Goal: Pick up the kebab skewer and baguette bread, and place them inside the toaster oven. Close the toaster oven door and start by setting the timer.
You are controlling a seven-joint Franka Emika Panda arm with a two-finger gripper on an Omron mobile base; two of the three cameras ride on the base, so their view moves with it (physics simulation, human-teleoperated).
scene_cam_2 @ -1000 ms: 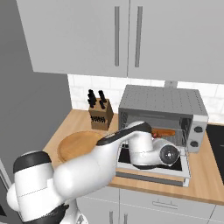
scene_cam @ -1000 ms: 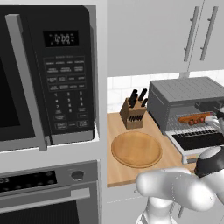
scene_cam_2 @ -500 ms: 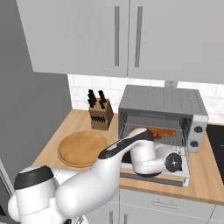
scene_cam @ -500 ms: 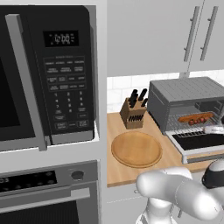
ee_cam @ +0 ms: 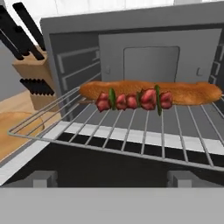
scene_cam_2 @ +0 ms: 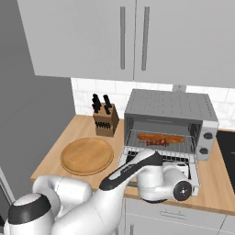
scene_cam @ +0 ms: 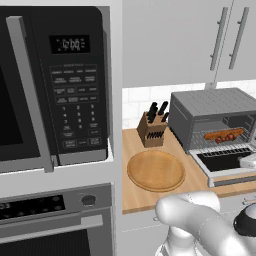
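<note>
Baguette bread (ee_cam: 148, 91) lay across the wire rack (ee_cam: 131, 131) inside the toaster oven (scene_cam_2: 172, 110), and we saw the kebab skewer (ee_cam: 133, 99) resting just in front of it, touching its near side, both lengthwise along the rack's width. From the right base view we found the same pair, the baguette bread (scene_cam_2: 160, 137) behind and the kebab skewer (scene_cam_2: 156, 142) at its front edge, well inside the oven's open mouth. From the left base view they showed as an orange loaf (scene_cam: 222, 134) on the rack with red chunks (scene_cam: 227, 137) beside it.

We saw the toaster oven door (scene_cam: 222, 161) dropped flat, its dark glass facing up, level with the wooden counter (scene_cam: 135, 195). The robot's hand hung low in front of that door; in the hand view the camera looked straight into the oven over the door's edge. We could tell that the fingers were wide apart, since they were visible at the bottom of the hand view, with nothing between them.

To the oven's left we noted a knife block (scene_cam_2: 104, 120) against the tiled wall and a round wooden board (scene_cam_2: 87, 156) on the counter, apart from both. A black microwave (scene_cam: 55, 85) stood at the far left.
</note>
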